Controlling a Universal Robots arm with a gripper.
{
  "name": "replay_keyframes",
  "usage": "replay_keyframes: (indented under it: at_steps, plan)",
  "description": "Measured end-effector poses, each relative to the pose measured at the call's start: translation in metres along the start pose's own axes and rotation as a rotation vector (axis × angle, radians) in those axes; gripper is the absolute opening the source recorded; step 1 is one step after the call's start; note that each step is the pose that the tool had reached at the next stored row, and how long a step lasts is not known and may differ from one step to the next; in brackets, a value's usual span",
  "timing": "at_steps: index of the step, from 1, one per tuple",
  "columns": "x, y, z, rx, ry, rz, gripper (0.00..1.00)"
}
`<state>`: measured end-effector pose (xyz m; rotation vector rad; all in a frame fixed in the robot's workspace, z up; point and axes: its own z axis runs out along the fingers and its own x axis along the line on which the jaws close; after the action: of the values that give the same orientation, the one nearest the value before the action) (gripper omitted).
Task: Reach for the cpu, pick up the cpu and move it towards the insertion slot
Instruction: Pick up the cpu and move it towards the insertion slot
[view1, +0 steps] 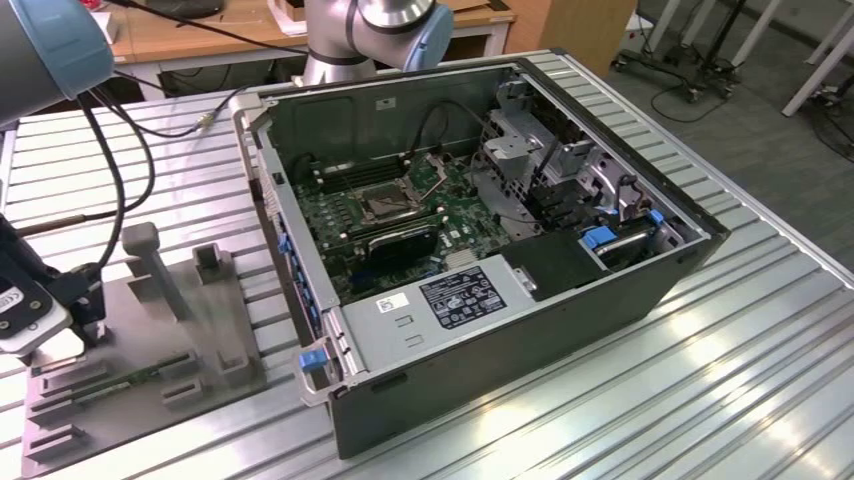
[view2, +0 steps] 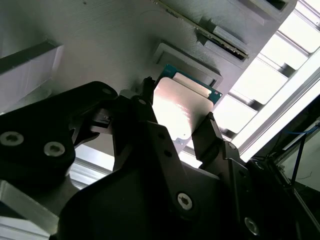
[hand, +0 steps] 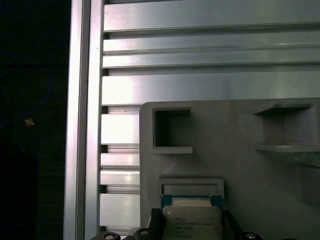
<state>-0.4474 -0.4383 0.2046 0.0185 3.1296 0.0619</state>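
Note:
The cpu (view2: 182, 107), a pale silvery square with a thin green rim, sits between my gripper's (view2: 177, 112) two black fingers, just over a shallow square recess of the grey tray (view2: 100, 30). The fingers press against two opposite edges of the cpu (hand: 192, 222), so the gripper (hand: 192, 227) is shut on it. In the exterior view my wrist (view1: 27, 310) hangs over the tray's (view1: 147, 405) left end, at that view's far left. The insertion slot (view1: 387, 205), a dark square socket with a silvery frame, lies on the green motherboard inside the open computer case, near that view's middle.
The tray carries upright grey posts (view1: 154, 270) and a long green memory stick (view1: 134, 380). The case's metal side wall (view1: 274, 230) stands between tray and motherboard. Drive cages and cables (view1: 534, 170) crowd the case's right half. Ribbed aluminium table (view1: 747, 330) surrounds everything.

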Motion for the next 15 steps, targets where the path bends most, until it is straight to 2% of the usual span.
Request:
replay_keyframes:
  at_steps: [15]
  plan:
    - [0.0, 0.0001, -0.0035, 0.0001, 0.0001, 0.0, 0.55]
